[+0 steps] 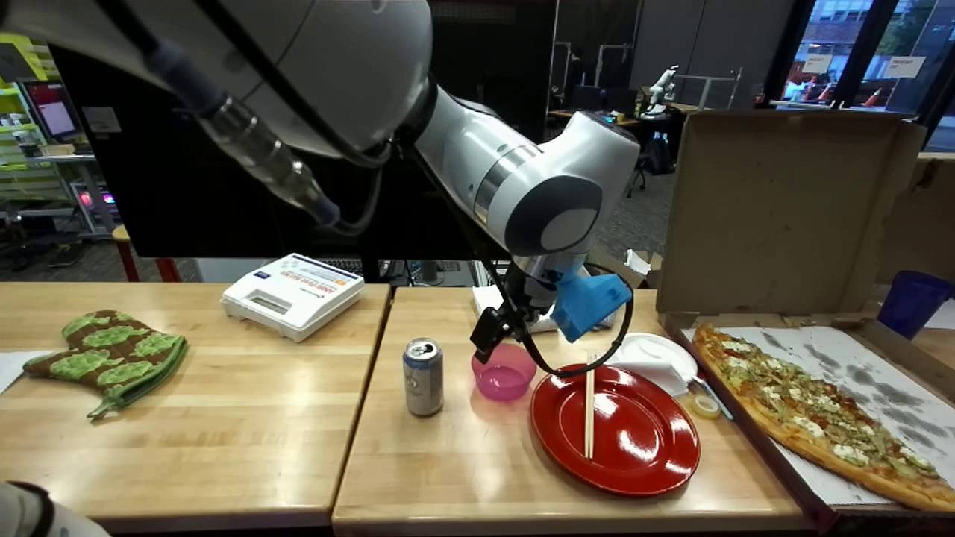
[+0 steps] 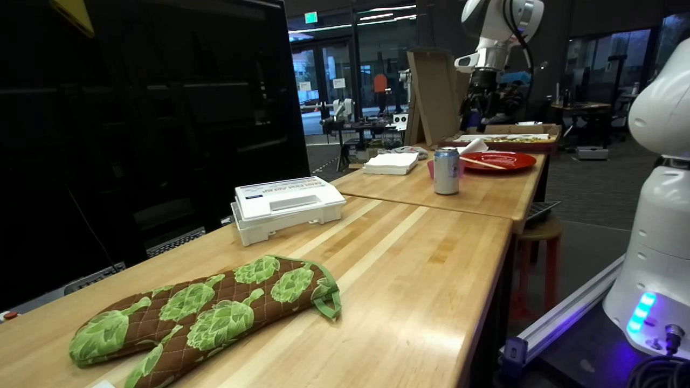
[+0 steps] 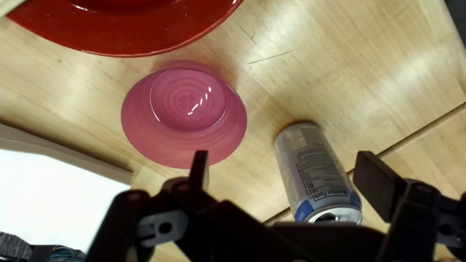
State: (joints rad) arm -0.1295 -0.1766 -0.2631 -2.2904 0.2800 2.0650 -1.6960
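The jaws stand spread wide with nothing between them, above the tabletop [image 1: 448, 477] and apart from what rests there; the opened silver-and-blue drink can [image 3: 316, 171] and the pink translucent bowl [image 3: 185, 109] lie nearest. What matters most is the can's line: in the wrist view it shows within the span of the jaws, beneath them, its long axis upright, while the bowl sits off to one side, mouth up, its rim partly covered by the tip of one jaw. How much height separates the jaws from either is hard to judge. Can and bowl stand near each other, not touching, the can close to the end edge where this tabletop meets a second tabletop [image 1: 224, 447], the bowl farther in. Just beside the bowl, the red plate [image 1: 634, 403], with chopsticks [image 1: 589, 418] across it, reaches near the long edge seen lowest in an exterior view, and a pizza box [image 1: 783, 216] with its lid up is at the opposite end; the room beside the can looks widest from its base toward that long edge
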